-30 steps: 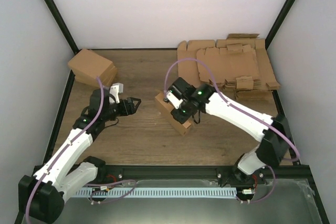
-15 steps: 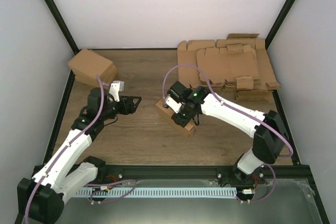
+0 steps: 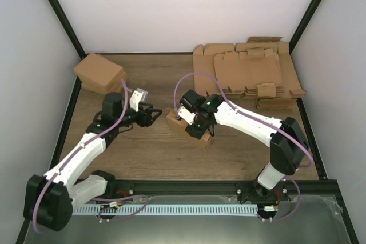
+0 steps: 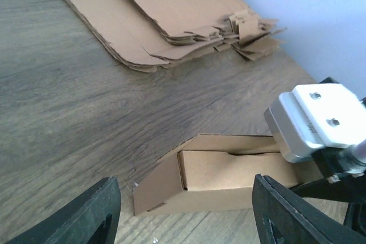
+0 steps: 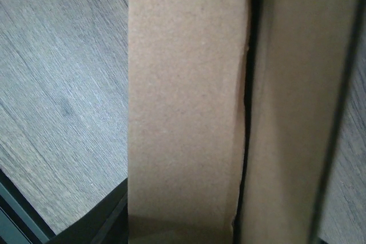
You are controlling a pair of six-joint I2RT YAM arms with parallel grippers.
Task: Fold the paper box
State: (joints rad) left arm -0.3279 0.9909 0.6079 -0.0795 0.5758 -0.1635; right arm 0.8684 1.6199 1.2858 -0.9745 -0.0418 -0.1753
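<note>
The left arm reaches toward the centre with the left gripper (image 3: 155,116) spread wide, while the right arm bends leftward, the right gripper (image 3: 194,126) pointing down, its opening unclear.

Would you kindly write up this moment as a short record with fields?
box: partly folded, lying mid-way across the table; the end flap facing the left hand is splayed open
right hand: down on the box; whether it grips is unclear
left hand: open, empty, pointing at the box's end, apart from it
sheets: flat stack, back right
cartons: pile, back left
</note>
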